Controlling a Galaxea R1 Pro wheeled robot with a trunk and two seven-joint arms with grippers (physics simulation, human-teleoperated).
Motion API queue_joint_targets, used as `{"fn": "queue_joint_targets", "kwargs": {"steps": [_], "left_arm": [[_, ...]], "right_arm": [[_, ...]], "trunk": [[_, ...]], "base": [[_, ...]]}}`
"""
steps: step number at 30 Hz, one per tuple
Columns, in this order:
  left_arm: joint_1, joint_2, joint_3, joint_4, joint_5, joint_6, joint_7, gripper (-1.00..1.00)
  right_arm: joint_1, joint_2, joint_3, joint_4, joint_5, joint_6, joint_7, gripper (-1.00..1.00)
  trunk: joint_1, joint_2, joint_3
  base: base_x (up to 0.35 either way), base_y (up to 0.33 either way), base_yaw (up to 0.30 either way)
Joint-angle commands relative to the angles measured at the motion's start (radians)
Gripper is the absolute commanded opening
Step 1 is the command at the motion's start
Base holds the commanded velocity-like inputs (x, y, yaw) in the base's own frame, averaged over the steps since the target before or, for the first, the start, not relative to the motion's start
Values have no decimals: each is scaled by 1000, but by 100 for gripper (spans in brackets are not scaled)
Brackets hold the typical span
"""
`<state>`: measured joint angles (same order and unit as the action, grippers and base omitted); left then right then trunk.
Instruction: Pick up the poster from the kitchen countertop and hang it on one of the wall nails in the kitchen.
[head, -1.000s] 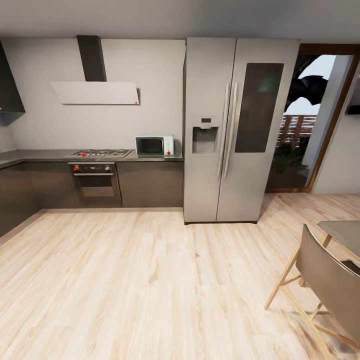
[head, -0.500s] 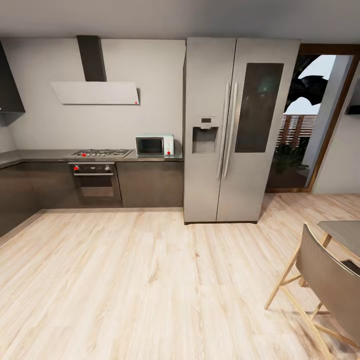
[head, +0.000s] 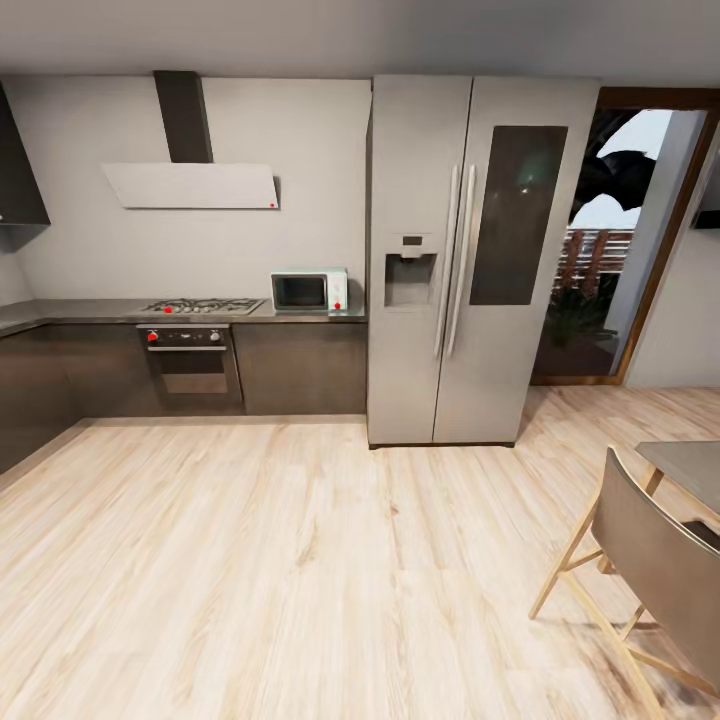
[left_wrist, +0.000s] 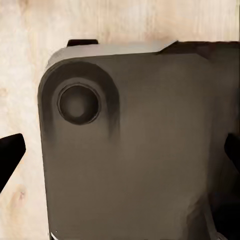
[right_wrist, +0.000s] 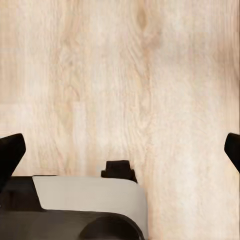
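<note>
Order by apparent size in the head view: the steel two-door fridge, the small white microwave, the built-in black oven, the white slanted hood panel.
1. Steel two-door fridge
2. White slanted hood panel and built-in black oven: look alike, unranked
3. Small white microwave

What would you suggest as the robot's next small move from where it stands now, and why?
Probably turn the base to look around. The head view faces the dark counter with the gas hob and microwave, beside the fridge; there is no sink counter or poster here. Both wrist views look down at wooden floor, with the fingertips spread apart and holding nothing.
</note>
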<state>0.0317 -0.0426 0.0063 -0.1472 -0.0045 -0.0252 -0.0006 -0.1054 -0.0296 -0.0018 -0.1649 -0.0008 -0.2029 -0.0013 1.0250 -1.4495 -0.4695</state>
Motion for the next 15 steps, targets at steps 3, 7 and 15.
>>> {"fn": "queue_joint_targets", "kwargs": {"steps": [3,7,15], "left_arm": [[0,3,3,-472,-1,-4,0,100],[0,15,6,-461,0,-5,0,100],[0,28,7,-457,1,-5,1,100]], "right_arm": [[-92,-1,1,-157,3,-15,-1,100],[-92,-2,2,-158,5,-17,-2,100],[-93,-22,3,-159,4,-19,-3,100]], "trunk": [[0,0,0],[0,0,0],[0,0,0]], "base": [[0,0,0],[0,0,0],[0,0,98]]}}
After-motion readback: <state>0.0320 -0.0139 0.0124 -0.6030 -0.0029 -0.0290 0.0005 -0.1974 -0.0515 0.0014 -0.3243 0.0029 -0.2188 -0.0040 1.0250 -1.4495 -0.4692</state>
